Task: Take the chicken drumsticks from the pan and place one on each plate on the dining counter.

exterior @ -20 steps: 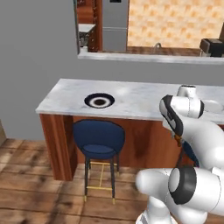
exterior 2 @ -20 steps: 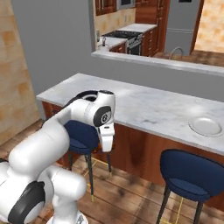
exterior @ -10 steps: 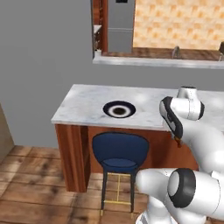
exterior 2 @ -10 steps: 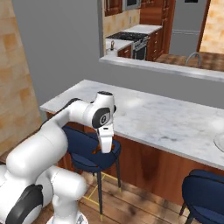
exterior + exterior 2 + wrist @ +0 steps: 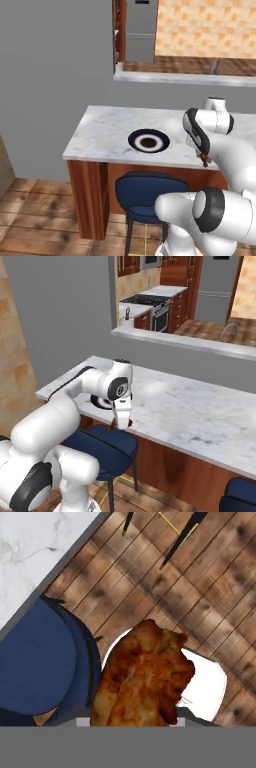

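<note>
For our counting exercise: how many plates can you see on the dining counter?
1. The plate sits near the counter's left end, above the stool. Further plates may lie beyond the frame.

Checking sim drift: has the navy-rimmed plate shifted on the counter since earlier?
No: plate keeps its spot near the dining counter's left end; the camera moved.

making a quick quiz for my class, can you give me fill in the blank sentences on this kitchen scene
1. The fingers hold a chicken ____.
2. The plate on the marble counter has a dark ____ rim.
3. Under the counter stands a stool with a ____ seat.
4. The floor is made of ____.

Missing words: drumstick; navy; blue; wood
</note>
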{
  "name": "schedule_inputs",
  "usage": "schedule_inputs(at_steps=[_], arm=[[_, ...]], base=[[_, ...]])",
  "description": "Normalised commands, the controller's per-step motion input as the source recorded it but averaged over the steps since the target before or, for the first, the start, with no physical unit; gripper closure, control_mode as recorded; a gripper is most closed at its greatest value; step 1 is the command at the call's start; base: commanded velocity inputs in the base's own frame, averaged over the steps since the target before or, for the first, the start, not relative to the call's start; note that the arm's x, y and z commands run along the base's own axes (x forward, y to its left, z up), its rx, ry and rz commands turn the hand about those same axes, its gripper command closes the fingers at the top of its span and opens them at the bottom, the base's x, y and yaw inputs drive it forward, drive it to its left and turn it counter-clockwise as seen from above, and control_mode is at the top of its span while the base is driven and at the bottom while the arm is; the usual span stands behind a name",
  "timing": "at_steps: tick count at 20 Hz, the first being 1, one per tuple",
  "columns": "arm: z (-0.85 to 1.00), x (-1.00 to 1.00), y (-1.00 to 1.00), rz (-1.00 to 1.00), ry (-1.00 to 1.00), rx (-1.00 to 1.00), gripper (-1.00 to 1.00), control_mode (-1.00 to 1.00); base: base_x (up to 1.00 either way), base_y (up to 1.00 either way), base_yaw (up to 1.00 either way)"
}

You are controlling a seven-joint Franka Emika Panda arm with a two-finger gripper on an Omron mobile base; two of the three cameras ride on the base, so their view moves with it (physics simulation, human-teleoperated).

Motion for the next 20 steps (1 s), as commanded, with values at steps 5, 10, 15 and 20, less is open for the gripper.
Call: schedule_inputs(at_steps=[5,10,15,20], arm=[[0.0,0.0,0.0,0.0,0.0,0.0,1.0,1.0],[0.0,0.0,0.0,0.0,0.0,0.0,1.0,1.0],[0.01,0.51,0.18,0.0,-0.03,0.04,1.0,-1.0],[0.36,0.62,0.45,0.0,0.0,0.07,1.0,-1.0]], base=[[0.54,0.38,0.0],[0.64,0.33,0.0],[0.12,0.05,0.0],[0.0,0.0,0.0]])
